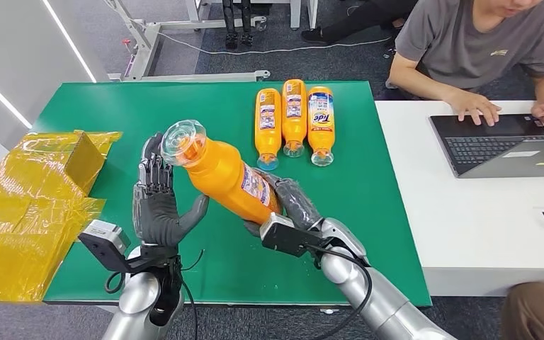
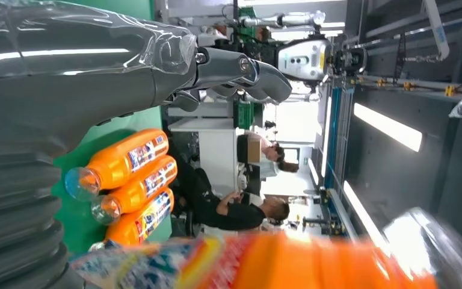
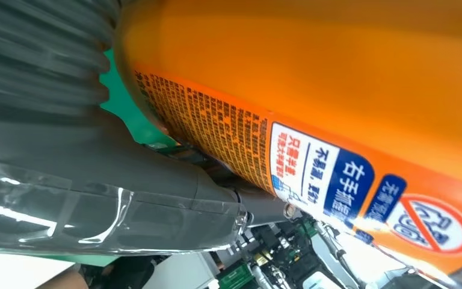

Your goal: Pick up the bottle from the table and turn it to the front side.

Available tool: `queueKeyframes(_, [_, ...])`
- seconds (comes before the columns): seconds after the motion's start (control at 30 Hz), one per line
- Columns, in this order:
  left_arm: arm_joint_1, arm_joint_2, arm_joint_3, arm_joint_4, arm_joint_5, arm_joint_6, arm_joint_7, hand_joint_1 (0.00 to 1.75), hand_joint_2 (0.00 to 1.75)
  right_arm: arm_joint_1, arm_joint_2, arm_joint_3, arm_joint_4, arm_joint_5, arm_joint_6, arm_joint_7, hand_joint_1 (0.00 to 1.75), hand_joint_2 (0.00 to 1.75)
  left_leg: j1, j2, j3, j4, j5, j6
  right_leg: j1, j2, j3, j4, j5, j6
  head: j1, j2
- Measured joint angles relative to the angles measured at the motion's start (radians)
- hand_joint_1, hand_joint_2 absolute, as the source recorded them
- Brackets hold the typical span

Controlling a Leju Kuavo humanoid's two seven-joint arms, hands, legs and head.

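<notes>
We see right robot hand (image 1: 292, 202) clamped on tilted orange bottle (image 1: 223, 172) above green worktop (image 1: 368, 212), left robot hand (image 1: 157, 202) beside bottle, fingers apart, empty.

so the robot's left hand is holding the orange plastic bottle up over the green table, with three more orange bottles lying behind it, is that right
Not quite: the right hand holds the orange plastic bottle over the green table; the left hand is open beside it. The head view shows this. Three orange bottles do lie behind.

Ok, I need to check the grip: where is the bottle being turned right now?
In the head view the bottle is off the green table, tilted, held by the right hand, its cap end beside the open left hand.
</notes>
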Motion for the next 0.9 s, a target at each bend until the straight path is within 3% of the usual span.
queueKeyframes(0.5, [-0.006, -0.008, -0.025, -0.008, -0.002, -0.003, 0.011, 0.0, 1.75, 0.014, 0.0, 0.004, 0.033, 0.068, -0.063, 0.082, 1.75, 1.75, 0.0, 0.0, 0.0, 0.0, 0.0, 0.0, 0.0, 0.0, 0.0, 0.0, 0.0, 0.0, 0.0, 0.0])
queueKeyframes(0.9, [-0.007, -0.007, -0.048, -0.008, 0.01, -0.007, 0.013, 0.0, 1.75, 0.034, 0.001, 0.017, 0.034, 0.093, -0.047, 0.095, 1.75, 1.75, 0.0, 0.0, 0.0, 0.0, 0.0, 0.0, 0.0, 0.0, 0.0, 0.0, 0.0, 0.0, 0.0, 0.0])
